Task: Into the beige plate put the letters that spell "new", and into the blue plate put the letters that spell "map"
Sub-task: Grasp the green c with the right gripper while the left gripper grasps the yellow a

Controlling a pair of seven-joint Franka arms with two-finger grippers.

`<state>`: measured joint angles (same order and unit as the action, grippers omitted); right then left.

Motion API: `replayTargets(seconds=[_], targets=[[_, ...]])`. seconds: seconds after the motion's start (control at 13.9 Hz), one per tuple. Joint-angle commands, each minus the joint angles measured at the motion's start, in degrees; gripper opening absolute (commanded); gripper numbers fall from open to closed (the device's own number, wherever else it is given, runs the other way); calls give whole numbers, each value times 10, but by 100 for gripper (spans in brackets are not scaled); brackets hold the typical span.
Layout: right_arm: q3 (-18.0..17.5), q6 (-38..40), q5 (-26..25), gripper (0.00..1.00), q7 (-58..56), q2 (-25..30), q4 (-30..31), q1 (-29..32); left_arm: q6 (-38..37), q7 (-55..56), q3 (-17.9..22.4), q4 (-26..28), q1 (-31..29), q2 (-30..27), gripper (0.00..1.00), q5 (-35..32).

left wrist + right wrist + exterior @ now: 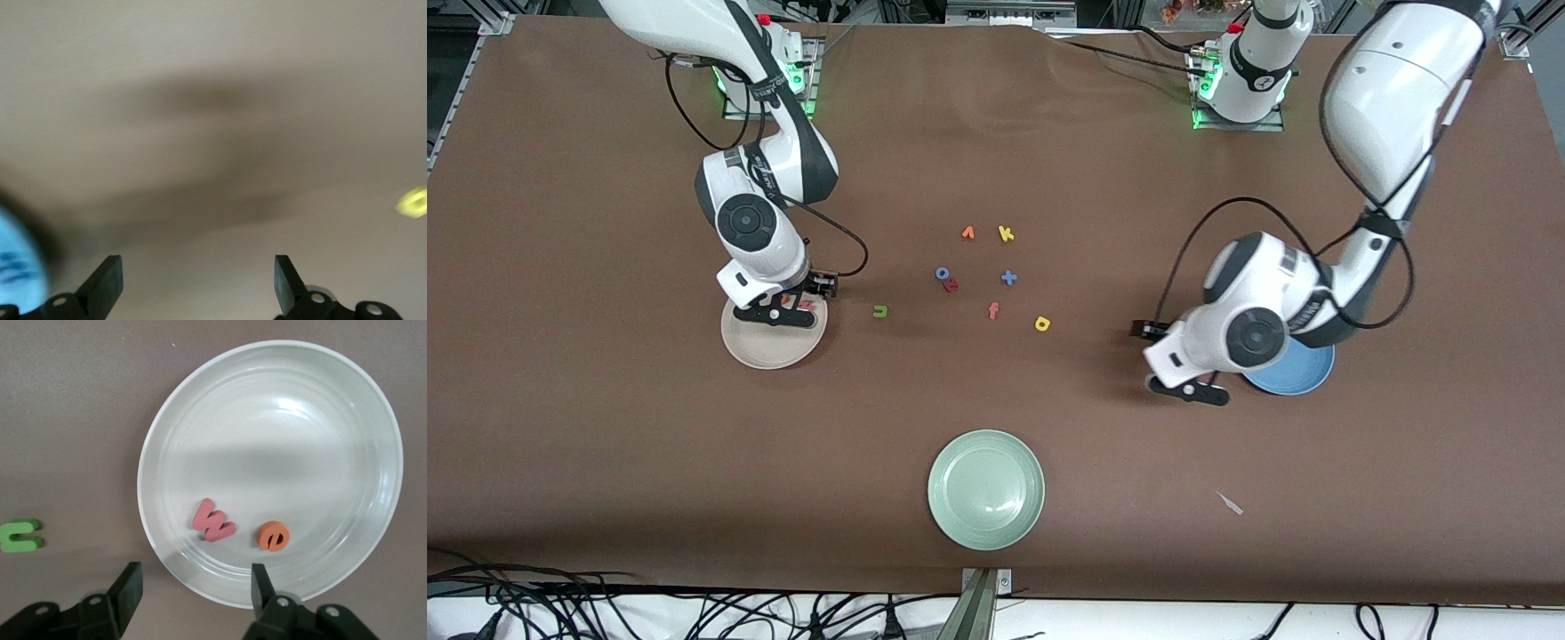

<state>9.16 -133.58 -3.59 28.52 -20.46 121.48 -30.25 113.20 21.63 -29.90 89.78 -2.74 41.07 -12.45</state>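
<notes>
- Front view: the right gripper (775, 313) hangs over the round cream-beige plate (760, 351); the left gripper (1188, 388) hovers just beside the round light blue plate (1303, 378). The small green foam n (880, 311) and yellow foam a (1042, 324) lie on the brown table (605, 444).
- Left wrist view: jaws released, empty; blue plate's edge (17, 260) visible.
- Right wrist view: jaws parted, empty; pinkish-red foam w (213, 521) and orange foam e (273, 536) lie in the beige plate.
</notes>
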Motion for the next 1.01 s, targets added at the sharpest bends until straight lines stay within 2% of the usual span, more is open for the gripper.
replayTargets(seconds=[0.0,0.14,0.29,0.36,0.5,0.65,0.93], targets=[[-10,2,21,75,21,11,-3,-4,58,107,5,3,59,3,100,13],[-31,-1,55,76,41,2,-30,-8,98,162,6,0,91,17,100,10],[-35,-4,61,76,64,-27,-67,-21,128,208,10,-5,120,34,100,6],[-36,-4,61,76,82,-43,-88,-33,129,222,20,-7,136,42,100,6],[-36,-7,61,76,110,-69,-116,-48,129,238,67,-13,186,45,100,7],[-35,-41,59,76,112,-88,-117,-60,129,253,104,-29,223,56,98,9],[-35,-68,54,76,109,-101,-113,-62,129,269,106,-46,230,71,91,10]])
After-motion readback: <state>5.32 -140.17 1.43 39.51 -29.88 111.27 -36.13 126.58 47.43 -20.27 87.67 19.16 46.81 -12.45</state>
